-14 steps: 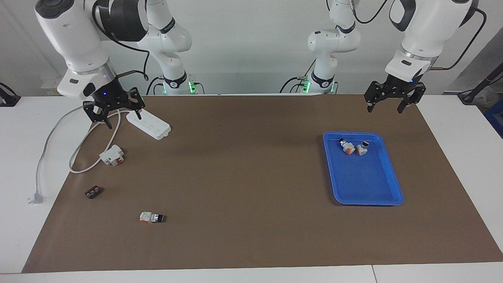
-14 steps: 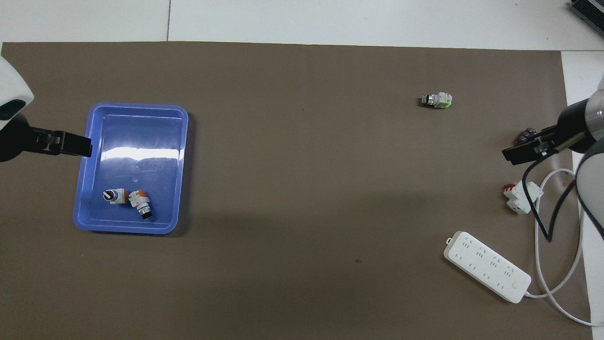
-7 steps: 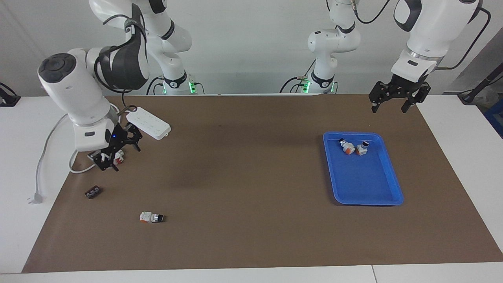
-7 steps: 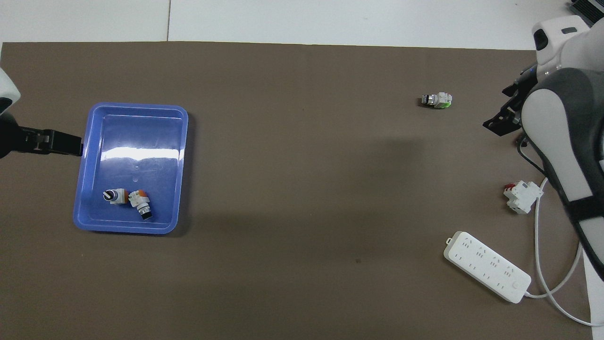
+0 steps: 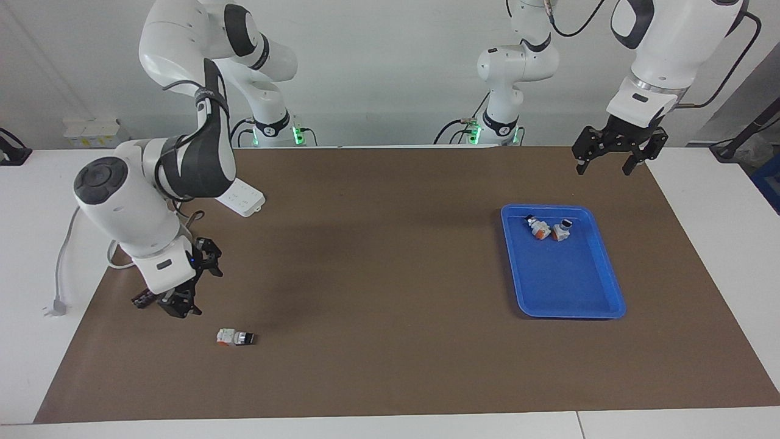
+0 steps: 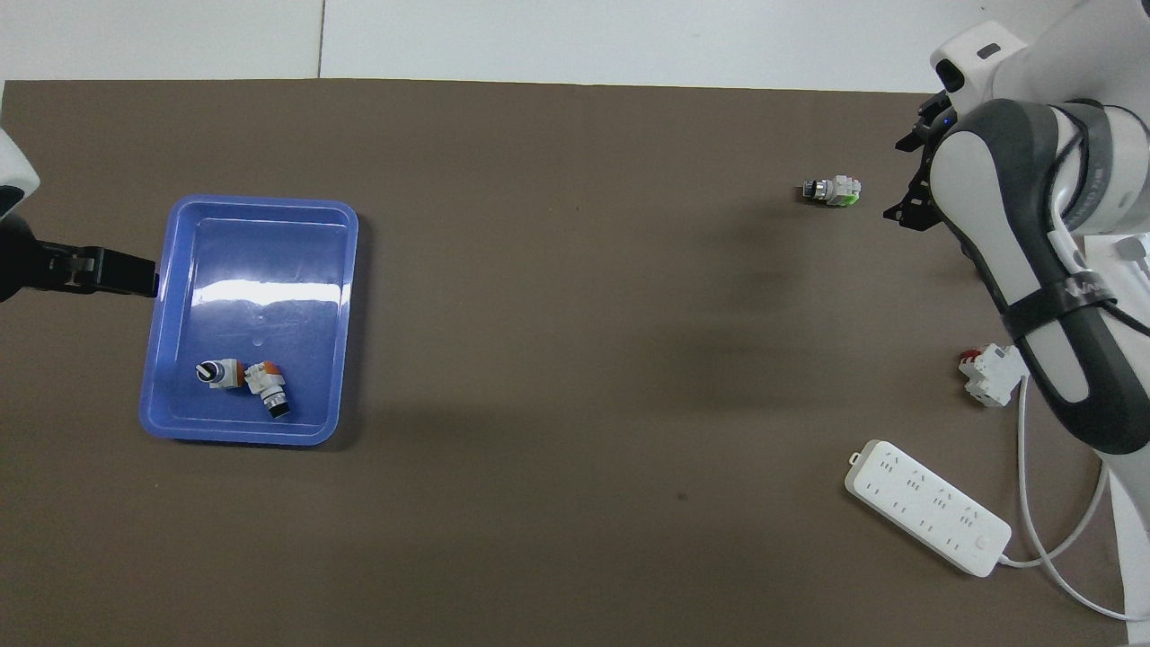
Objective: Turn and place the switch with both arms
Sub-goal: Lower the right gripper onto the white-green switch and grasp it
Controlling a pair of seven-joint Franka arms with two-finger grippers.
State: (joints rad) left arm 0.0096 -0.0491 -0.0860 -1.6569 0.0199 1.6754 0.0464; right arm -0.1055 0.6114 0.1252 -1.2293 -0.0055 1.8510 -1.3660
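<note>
One switch (image 5: 236,337) (image 6: 831,190) lies on its side on the brown mat, toward the right arm's end of the table, with nothing touching it. Two more switches (image 5: 537,227) (image 6: 220,373) lie together in the blue tray (image 5: 567,305) (image 6: 260,225), at the tray's end nearer the robots. My right gripper (image 5: 198,286) (image 6: 901,180) hangs open and empty low over the mat. It is a short way from the lone switch, on the right arm's side of it. My left gripper (image 5: 601,164) (image 6: 121,274) waits open in the air beside the tray.
A small dark flat component (image 5: 141,300) peeks out from under the right gripper. A white-and-red block (image 6: 988,376) and a white power strip (image 5: 244,198) (image 6: 930,506) with its looping cable lie nearer the robots at the right arm's end.
The right arm has swung down and forward from high over the mat to just beside the lone switch, its jaws spreading a little. The left gripper has hardly moved.
</note>
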